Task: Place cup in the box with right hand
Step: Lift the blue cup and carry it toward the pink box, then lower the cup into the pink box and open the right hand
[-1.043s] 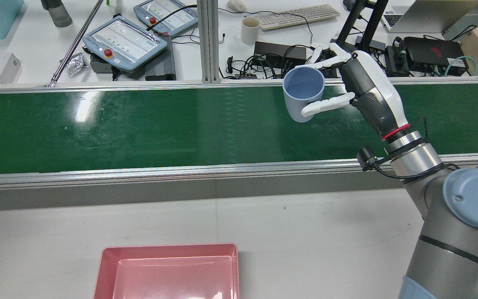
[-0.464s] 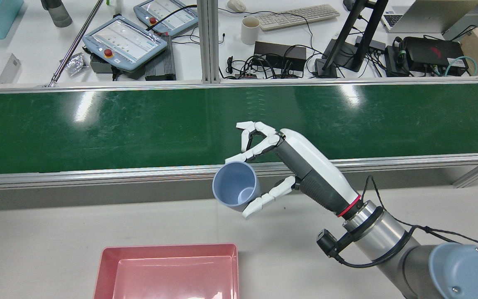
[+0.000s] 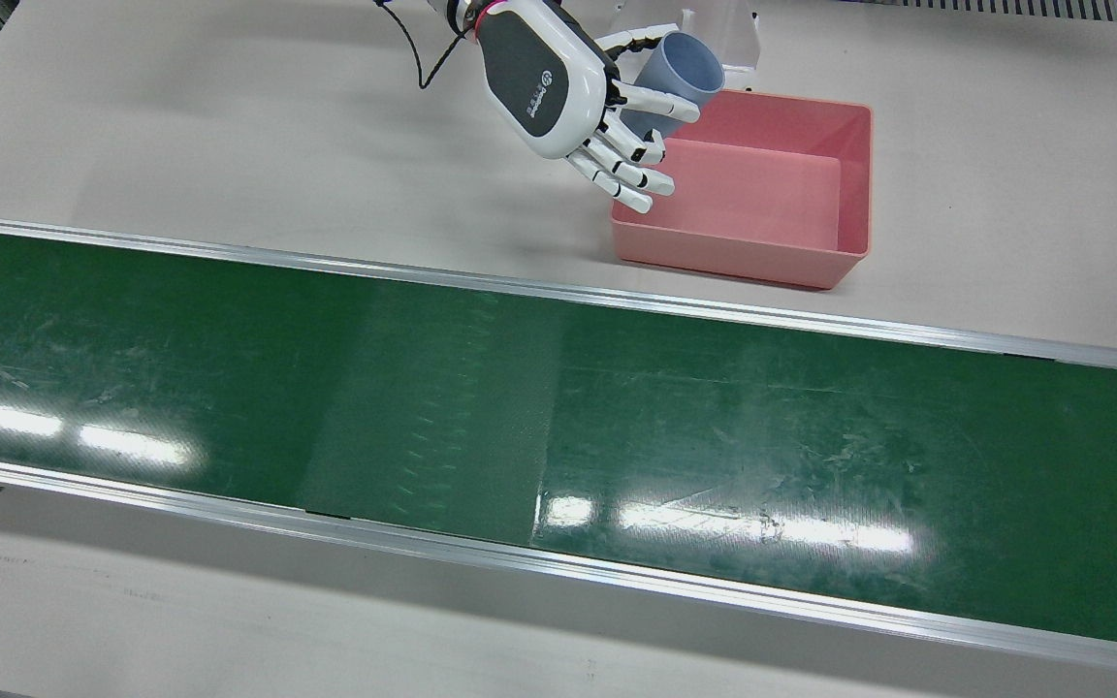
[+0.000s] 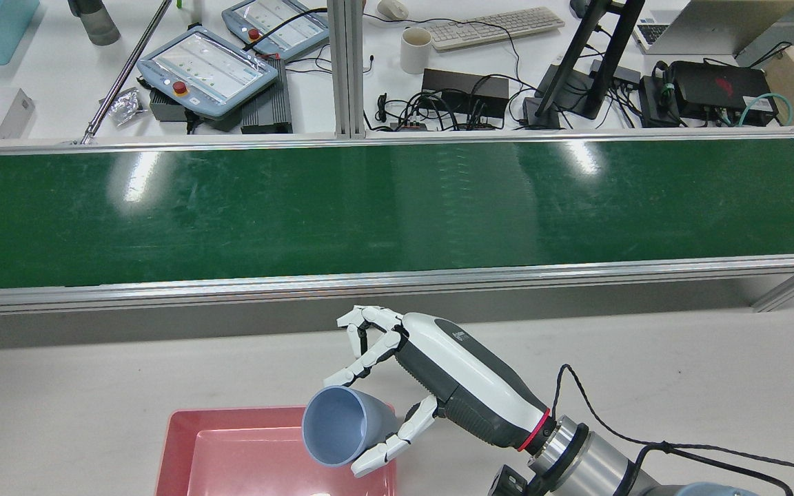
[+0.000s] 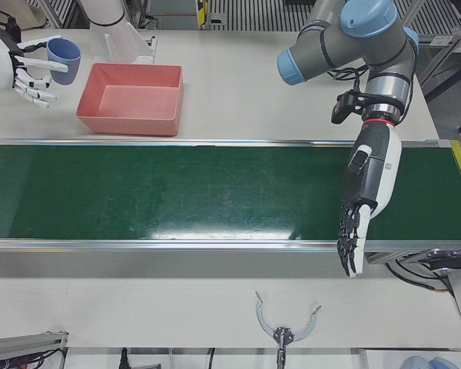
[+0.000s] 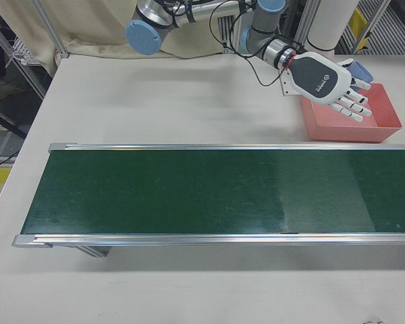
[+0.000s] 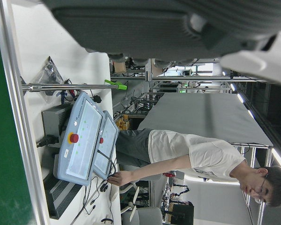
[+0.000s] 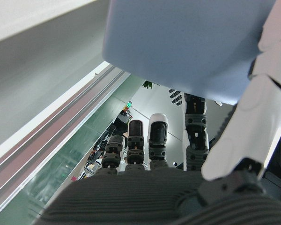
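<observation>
The right hand [image 4: 431,382] gripped the cup [image 4: 342,435], tilted mouth toward nine o'clock over the box [image 3: 762,184] rim, apparently ready to drop it; the left hand [image 5: 352,231] hung open.

Cup [image 4: 342,435] now over box [image 4: 183,441] corner

Rear and front views face oppositely, sharing the green conveyor [image 4: 397,207].

Robotics lab, green conveyor belt [image 4: 369,213], teach pendants [image 4: 207,69], keyboard [image 4: 500,27], tangled cables [image 4: 438,110] on a desk [image 4: 59,83]
</observation>
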